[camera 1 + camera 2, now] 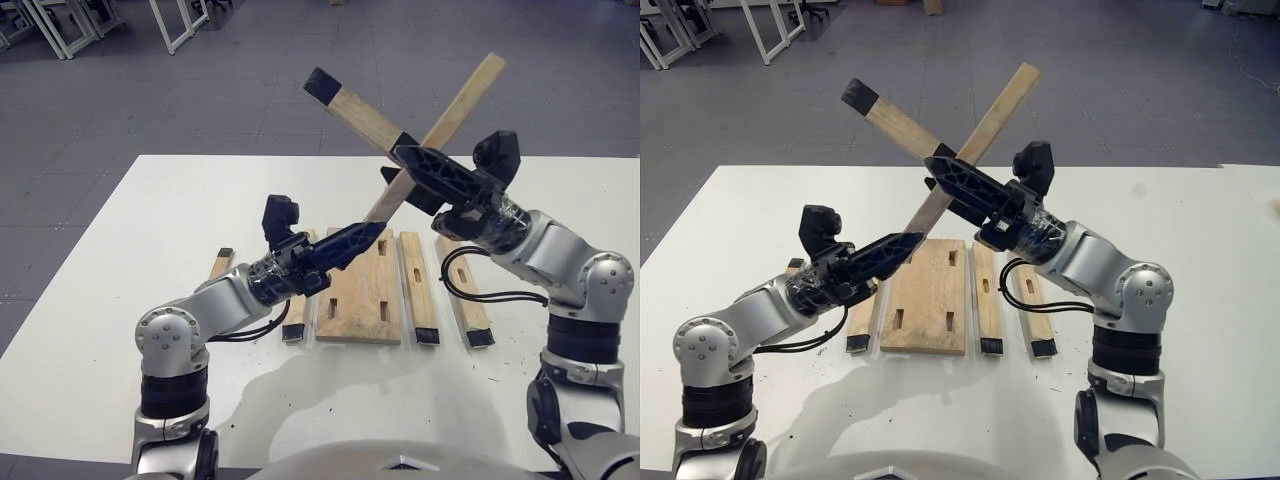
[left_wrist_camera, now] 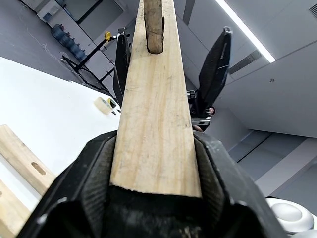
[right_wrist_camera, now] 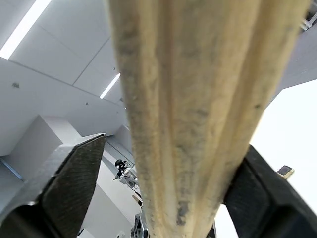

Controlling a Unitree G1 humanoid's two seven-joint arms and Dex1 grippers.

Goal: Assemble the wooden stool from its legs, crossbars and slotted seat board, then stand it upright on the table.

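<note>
Above the table two wooden pieces cross like an X. My left gripper (image 1: 372, 233) is shut on the low end of a slotted wooden leg (image 1: 450, 110) that slants up to the right. My right gripper (image 1: 408, 158) is shut on a leg (image 1: 360, 112) with a black end cap, which points up and to the left and meets the first leg near its middle. In the left wrist view the first leg runs away between my fingers (image 2: 96, 183), with the other leg (image 2: 154, 25) crossing at its far part. The slotted seat board (image 1: 350, 300) lies flat on the white table (image 1: 150, 220) below.
Two black-capped legs (image 1: 418, 285) (image 1: 470, 310) lie right of the seat board. Another leg (image 1: 296, 318) lies against its left side, partly under my left arm, and a short piece (image 1: 221, 264) lies farther left. Bare table stretches to the left and front.
</note>
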